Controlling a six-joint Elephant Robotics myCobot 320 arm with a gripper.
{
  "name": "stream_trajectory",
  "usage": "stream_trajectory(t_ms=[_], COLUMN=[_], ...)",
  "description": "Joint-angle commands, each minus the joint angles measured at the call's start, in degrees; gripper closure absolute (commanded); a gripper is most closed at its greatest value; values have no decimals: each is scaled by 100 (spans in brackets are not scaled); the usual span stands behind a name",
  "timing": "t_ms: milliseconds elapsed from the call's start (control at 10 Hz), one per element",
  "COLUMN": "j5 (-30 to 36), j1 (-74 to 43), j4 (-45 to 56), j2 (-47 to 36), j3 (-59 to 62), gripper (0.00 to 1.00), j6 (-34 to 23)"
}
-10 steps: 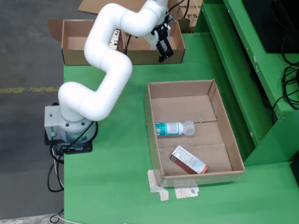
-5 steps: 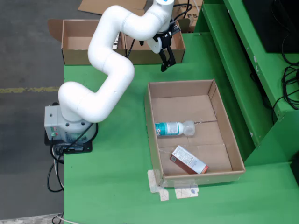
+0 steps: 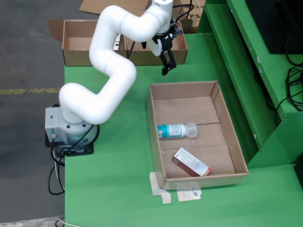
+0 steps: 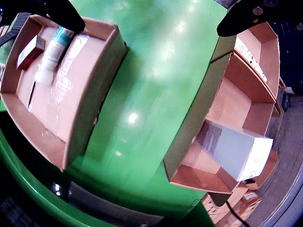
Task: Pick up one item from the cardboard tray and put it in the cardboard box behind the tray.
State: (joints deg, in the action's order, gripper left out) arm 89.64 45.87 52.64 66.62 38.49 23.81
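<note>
From the fixed view, my pincer (image 3: pixel 166 71) hangs over the green table (image 3: pixel 118 189) between the box (image 3: pixel 156 56) and the tray (image 3: pixel 239 156). A bottle (image 3: pixel 174 130) and a carton (image 3: pixel 191 161) lie in the tray.

From the wrist view, my two fingers (image 4: pixel 246 19) stand wide apart with nothing between them. A white package (image 4: pixel 236 149) rests in the box (image 4: pixel 199 127); the bottle (image 4: pixel 57 47) and carton (image 4: pixel 29 51) sit in the tray (image 4: pixel 90 113). I judge one drop done, more left.
</note>
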Motion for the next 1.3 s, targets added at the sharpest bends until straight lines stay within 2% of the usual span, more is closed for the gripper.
stream_trajectory(t_ms=[0, 200, 300, 500, 900, 1200], j5=[-174, -270, -270, -258, -252, -264], j1=[61, 56, 56, -288, -548, -626], j4=[974, 1649, 1649, 2462, 3201, 3238], j2=[-273, -357, -357, -412, -525, -450], j3=[2918, 3520, 3520, 4327, 4974, 5088], gripper=[0, 0, 0, 0, 0, 0], j6=[212, 374, 374, 404, 462, 463])
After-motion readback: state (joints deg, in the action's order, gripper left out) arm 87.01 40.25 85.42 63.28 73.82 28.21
